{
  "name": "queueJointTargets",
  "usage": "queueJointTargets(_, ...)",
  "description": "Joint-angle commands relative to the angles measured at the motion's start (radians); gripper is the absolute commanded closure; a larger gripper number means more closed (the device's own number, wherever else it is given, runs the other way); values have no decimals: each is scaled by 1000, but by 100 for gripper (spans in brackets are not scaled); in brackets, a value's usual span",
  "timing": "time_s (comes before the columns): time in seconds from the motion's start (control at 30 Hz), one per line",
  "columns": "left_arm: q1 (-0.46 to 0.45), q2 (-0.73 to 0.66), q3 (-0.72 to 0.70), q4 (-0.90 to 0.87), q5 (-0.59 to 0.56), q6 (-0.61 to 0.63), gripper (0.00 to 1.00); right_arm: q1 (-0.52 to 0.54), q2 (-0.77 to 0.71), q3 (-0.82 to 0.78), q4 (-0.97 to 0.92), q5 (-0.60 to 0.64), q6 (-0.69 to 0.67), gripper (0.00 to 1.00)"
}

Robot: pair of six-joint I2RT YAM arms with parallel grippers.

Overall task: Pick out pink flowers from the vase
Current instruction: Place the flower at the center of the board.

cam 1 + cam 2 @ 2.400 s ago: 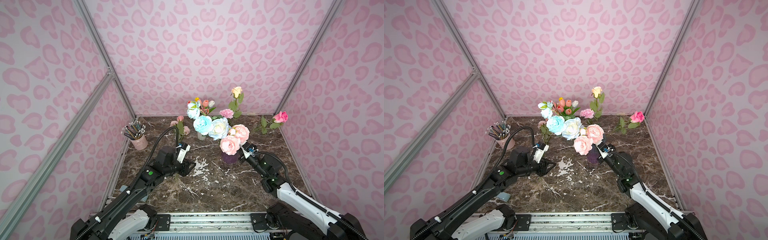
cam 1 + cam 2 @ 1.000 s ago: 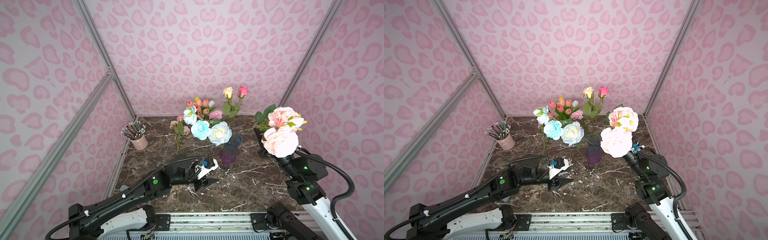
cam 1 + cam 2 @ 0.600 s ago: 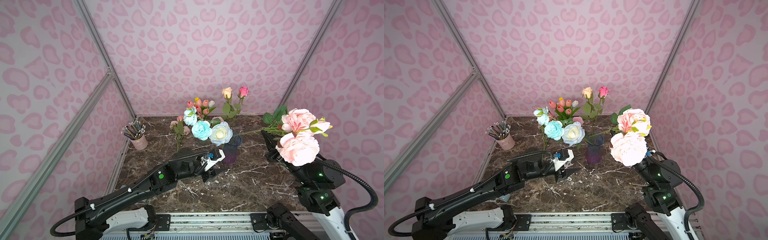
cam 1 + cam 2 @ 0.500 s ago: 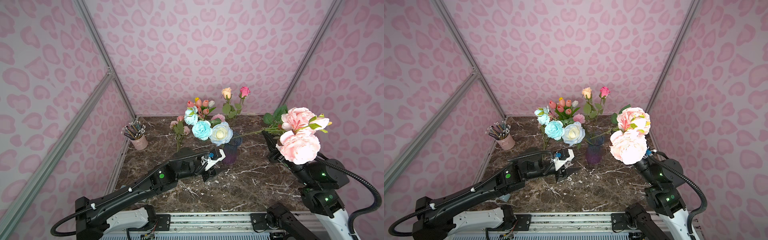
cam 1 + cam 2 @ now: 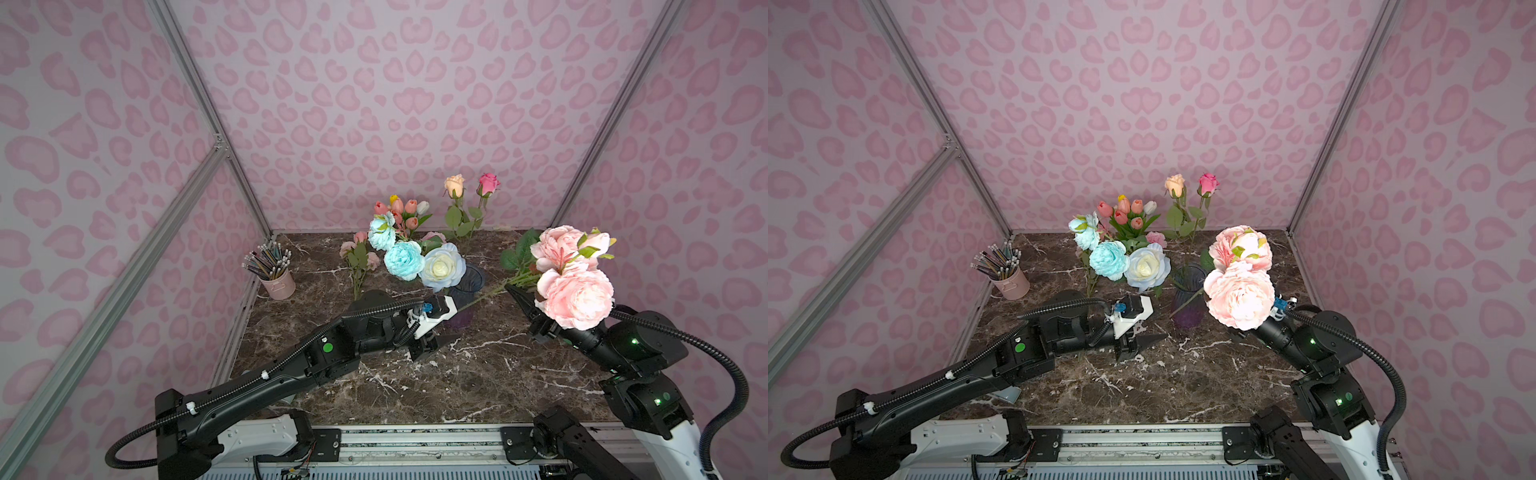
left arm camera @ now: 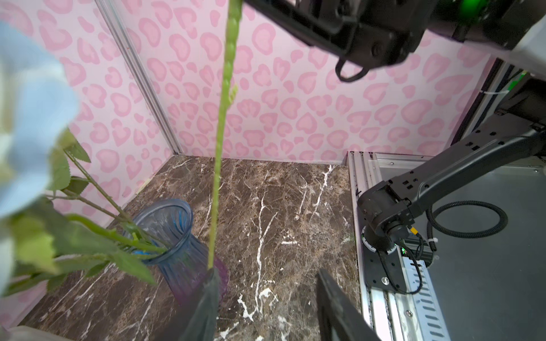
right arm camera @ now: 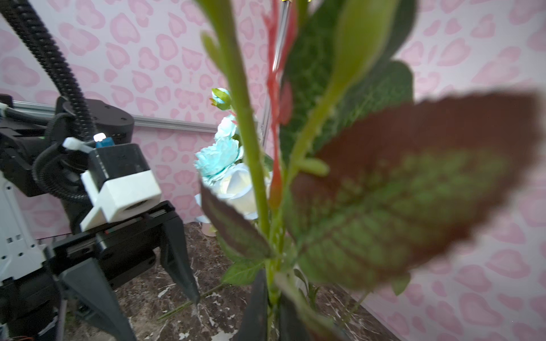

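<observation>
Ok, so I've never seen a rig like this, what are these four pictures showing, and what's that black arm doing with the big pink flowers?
These are two robot arms mounted at the front of a marble table, each ending in a two-fingered gripper. Two pictures look down from two cameras overhead; the other two come from small cameras on the arms' wrists, so they look close and blurry. The right gripper is shut on the stem of the pink peonies, holding them in the air, outside the glass vase. The left gripper is open and empty, near the vase. Light blue flowers and a white rose sit in the vase, and a pencil cup stands by the left wall.
</observation>
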Motion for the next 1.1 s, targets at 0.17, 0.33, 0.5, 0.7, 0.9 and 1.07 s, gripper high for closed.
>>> queueJointTargets(0.17,1,58,73,56,17,-33,46,10,-37,-112,259,-225,188,100)
queueJointTargets(0.33,1,93,98,66,40,-45,49,39,-50,-136,270,-206,184,100)
queueJointTargets(0.5,1,110,104,74,43,-38,64,70,-52,-143,261,-184,170,100)
queueJointTargets(0.7,1,102,101,70,28,-18,97,88,-58,-157,245,-144,150,100)
queueJointTargets(0.9,15,40,38,109,-5,-31,97,103,-74,-170,272,-125,164,62)
queueJointTargets(1.07,67,-67,-19,109,-25,-58,97,107,-101,-152,232,-69,122,54)
